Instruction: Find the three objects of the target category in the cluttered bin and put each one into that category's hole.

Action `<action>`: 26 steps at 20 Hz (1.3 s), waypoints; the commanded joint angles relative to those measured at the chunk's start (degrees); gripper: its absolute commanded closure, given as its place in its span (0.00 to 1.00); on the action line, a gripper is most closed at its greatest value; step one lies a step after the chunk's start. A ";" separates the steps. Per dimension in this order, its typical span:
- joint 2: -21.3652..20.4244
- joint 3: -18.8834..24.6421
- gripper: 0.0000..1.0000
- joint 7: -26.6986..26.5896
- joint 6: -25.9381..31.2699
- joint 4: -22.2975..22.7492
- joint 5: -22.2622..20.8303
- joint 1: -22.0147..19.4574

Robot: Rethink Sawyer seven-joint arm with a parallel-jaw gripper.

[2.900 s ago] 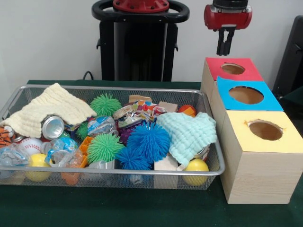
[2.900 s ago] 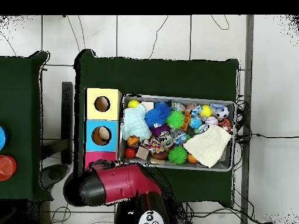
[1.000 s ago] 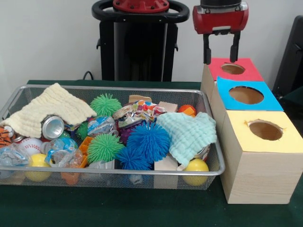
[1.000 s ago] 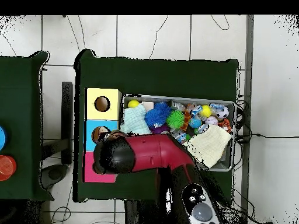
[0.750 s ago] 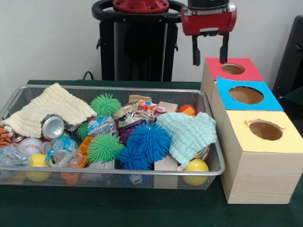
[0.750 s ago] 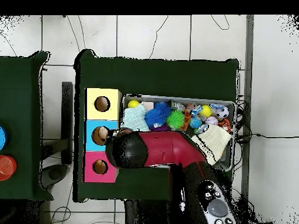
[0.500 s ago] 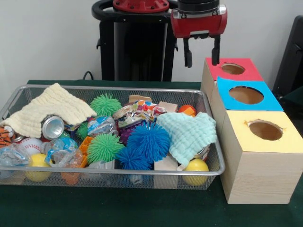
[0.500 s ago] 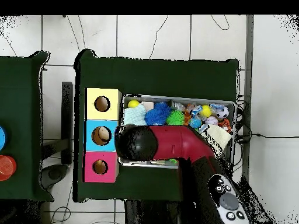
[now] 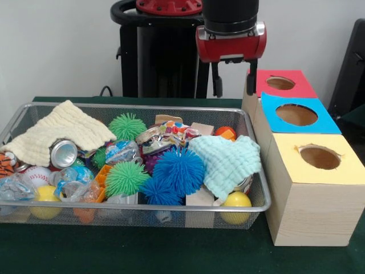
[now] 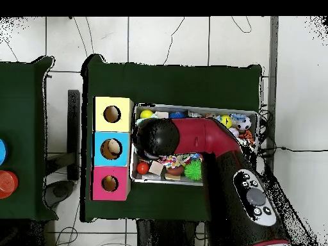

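A: Wire mesh on the left, that's the bin (image 9: 259, 201), and it is packed. A cream cloth (image 9: 60, 134) drapes over its left end, with a crushed silver can (image 9: 63, 153) poking out from under it, only its top showing.

B: And lower left it's a jumble. A baseball (image 9: 36, 174) half buried, something orange and striped cut off by the picture's edge, clear plastic wrappers I can't make out.

A: Moving along: green spiky balls (image 9: 124, 177), a big blue spiky ball (image 9: 179, 169) mid-bin, then a mint cloth (image 9: 228, 161) covering whatever lies beneath it on the right. A yellow ball (image 9: 236, 201) peeks out below that.

B: Which three belong to the target category? Can't tell from here.

A: Now the gripper (image 9: 234, 85), fingers spread wide, nothing between them, hanging above the middle of the bin's right end, nearer the front than the red box (image 9: 282, 84).

B: Blue box (image 9: 295, 115) and yellow box (image 9: 318, 158) follow toward the front, each with a round hole.

A: From overhead the arm (image 10: 192, 138) blankets the middle of the bin, so the gripper itself is hidden there.
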 commanded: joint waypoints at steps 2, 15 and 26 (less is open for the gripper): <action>8.19 4.30 0.00 -13.64 11.36 -14.41 -5.18 0.03; 7.40 8.94 0.00 -25.16 23.17 -20.89 -9.88 -3.82; 10.17 11.52 0.00 -33.35 23.93 -22.07 -11.78 -12.32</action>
